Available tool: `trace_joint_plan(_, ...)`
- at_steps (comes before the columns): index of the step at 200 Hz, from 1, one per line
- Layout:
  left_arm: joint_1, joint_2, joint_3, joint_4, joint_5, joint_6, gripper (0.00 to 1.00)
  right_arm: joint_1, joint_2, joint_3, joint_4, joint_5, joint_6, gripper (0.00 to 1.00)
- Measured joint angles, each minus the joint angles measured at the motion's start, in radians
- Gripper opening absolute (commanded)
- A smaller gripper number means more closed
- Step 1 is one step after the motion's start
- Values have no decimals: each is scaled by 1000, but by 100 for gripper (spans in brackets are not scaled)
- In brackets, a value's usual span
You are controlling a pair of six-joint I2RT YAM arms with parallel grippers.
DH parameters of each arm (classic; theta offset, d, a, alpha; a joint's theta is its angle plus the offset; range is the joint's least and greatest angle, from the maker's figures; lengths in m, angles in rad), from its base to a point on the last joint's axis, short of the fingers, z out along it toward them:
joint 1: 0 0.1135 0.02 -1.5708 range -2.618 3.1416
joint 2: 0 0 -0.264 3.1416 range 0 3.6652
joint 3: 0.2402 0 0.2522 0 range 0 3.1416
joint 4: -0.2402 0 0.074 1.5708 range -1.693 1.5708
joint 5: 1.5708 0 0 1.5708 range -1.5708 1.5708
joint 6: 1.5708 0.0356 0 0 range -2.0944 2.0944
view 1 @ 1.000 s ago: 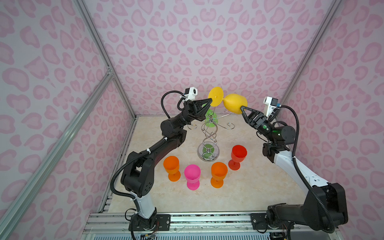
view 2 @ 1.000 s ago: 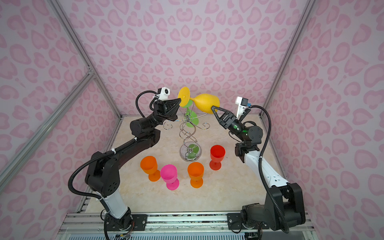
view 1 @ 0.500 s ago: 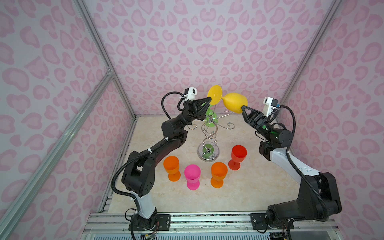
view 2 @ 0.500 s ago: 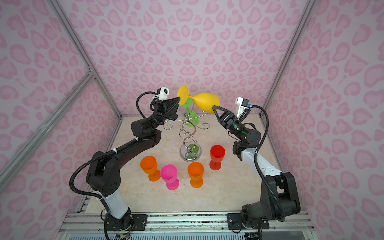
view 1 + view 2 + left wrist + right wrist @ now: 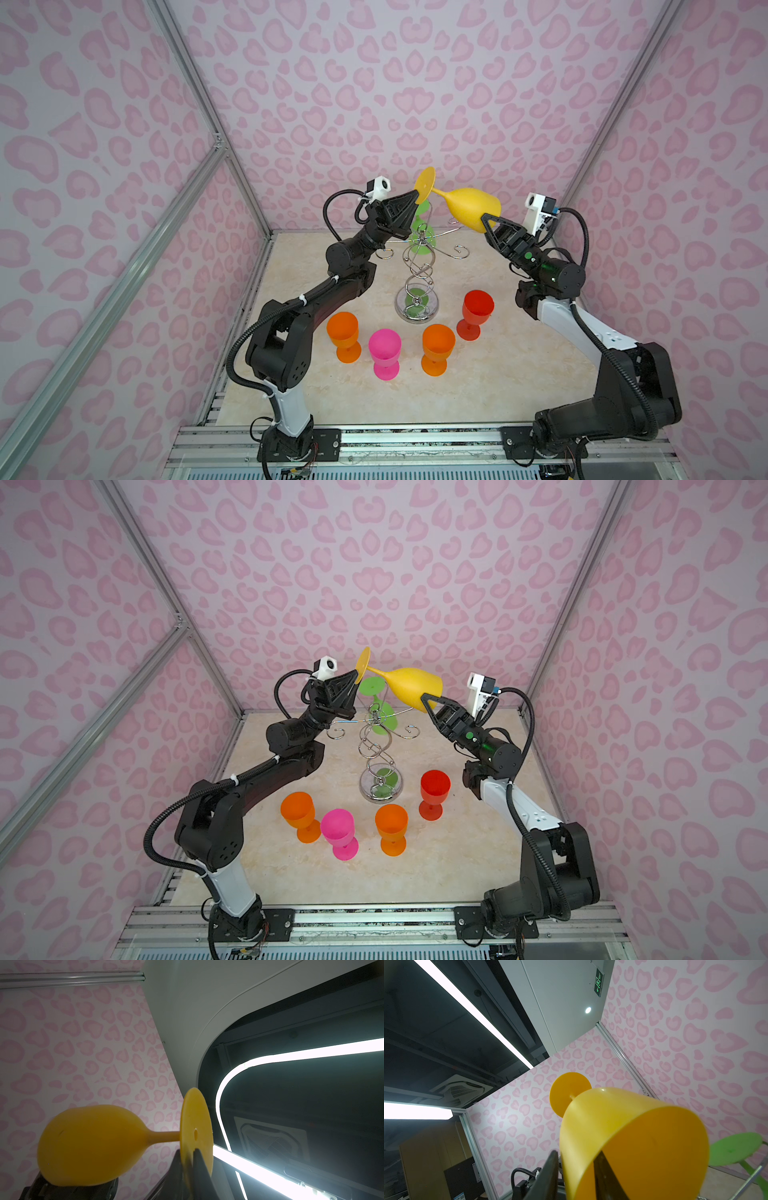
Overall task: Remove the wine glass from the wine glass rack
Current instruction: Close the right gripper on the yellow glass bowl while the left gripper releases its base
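Observation:
A yellow wine glass point(image 5: 469, 205) point(image 5: 411, 683) lies sideways in the air above the chrome wine glass rack point(image 5: 417, 266) point(image 5: 376, 746), free of its hooks. My left gripper point(image 5: 417, 193) point(image 5: 188, 1151) is shut on the edge of its round foot point(image 5: 196, 1126). My right gripper point(image 5: 486, 220) point(image 5: 577, 1153) straddles the bowl's rim point(image 5: 612, 1126), one finger inside and one outside, shut on the wall. A green glass point(image 5: 422, 239) point(image 5: 735, 1151) hangs upside down on the rack.
In front of the rack's mirrored base point(image 5: 417, 309), several glasses stand upright on the table: an orange one point(image 5: 343, 332), a pink one point(image 5: 384, 347), another orange one point(image 5: 437, 345) and a red one point(image 5: 478, 307). Pink patterned walls enclose the back and both sides.
The right gripper's jaws have narrowed onto the bowl's rim. The yellow glass has tilted between the two grippers, its foot slightly left and up, its bowl slightly right and down. The right arm's elbow has swung inward.

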Motion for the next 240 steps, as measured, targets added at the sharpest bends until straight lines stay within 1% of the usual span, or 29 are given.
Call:
trace_joint_plan(86, -4, 1, 16, -10, 22, 0, 24, 5, -8, 7, 22, -24, -3, 16)
trace_joint_plan(117, -4, 1, 14, -13, 26, 0, 26, 3, -11, 14, 23, -21, -3, 10)
trace_joint_plan(140, -4, 1, 13, -19, 31, 0, 29, -2, -18, 16, 29, -20, -3, 8)
trace_joint_plan(186, -4, 1, 9, -10, 31, 0, 33, -31, -49, 9, 15, -16, -4, 7)
trace_joint_plan(220, -3, 0, 2, -11, 34, 0, 35, -68, -96, 5, -56, -17, -27, 7)
trace_joint_plan(240, -3, -5, 2, -11, 44, 0, 35, -92, -150, 5, -179, -20, -91, 6)
